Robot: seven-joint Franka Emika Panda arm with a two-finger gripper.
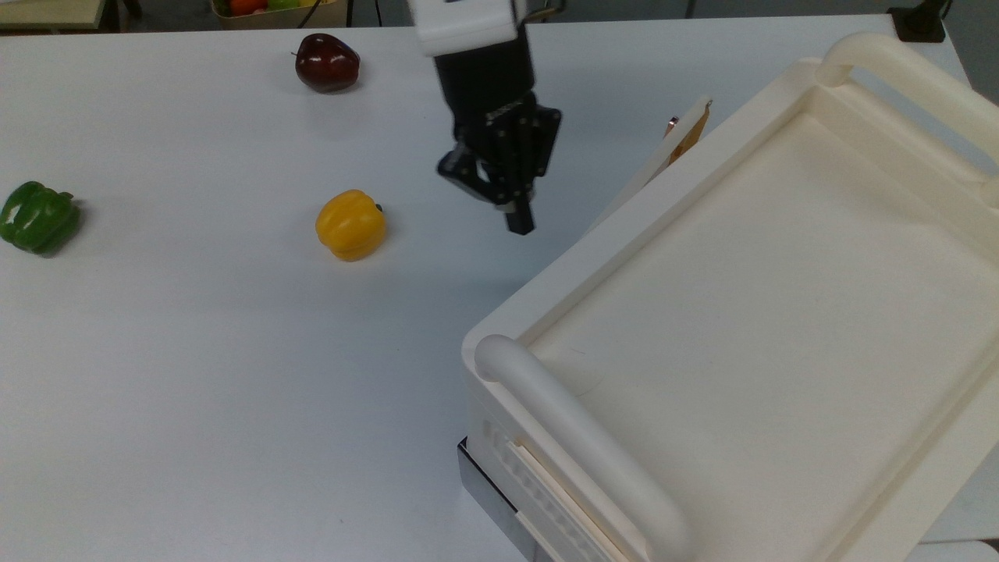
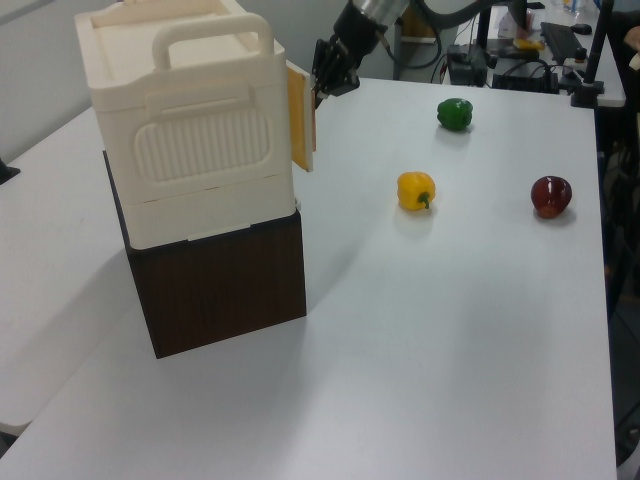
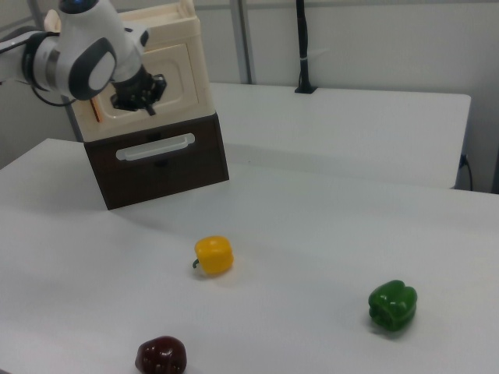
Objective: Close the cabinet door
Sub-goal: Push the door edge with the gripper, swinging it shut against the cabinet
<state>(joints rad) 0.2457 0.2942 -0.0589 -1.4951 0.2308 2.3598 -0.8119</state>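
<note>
Gripper: black two-finger head pointing down at the table, fingers drawn together to a narrow tip with nothing between them. In the top view it hangs just off the top view's left of the door's outer face, near but with a small gap showing; in the left view it sits right at the door's upper free corner, and touch cannot be judged there.

Cabinet door: ajar by a narrow angle. In the top view its long axis runs from the hinge at the cabinet's near-left corner up and to the top view's right, almost parallel with the cabinet's side edge. The free end with the copper handle strip points to the far side of the table. In the left view the panel stands upright, seen nearly edge-on, its tan inner face showing.

Cabinet: cream box with recessed tray top and rounded bar handles, set on a dark brown base; it fills the top view's right.

Open room: bare white table across the top view's left and foreground.

Yellow pepper: well apart from the gripper, on the top view's left.

Green pepper: near the top view's left edge.

Red apple-like fruit: far side of the table, beside the arm's base end.
</note>
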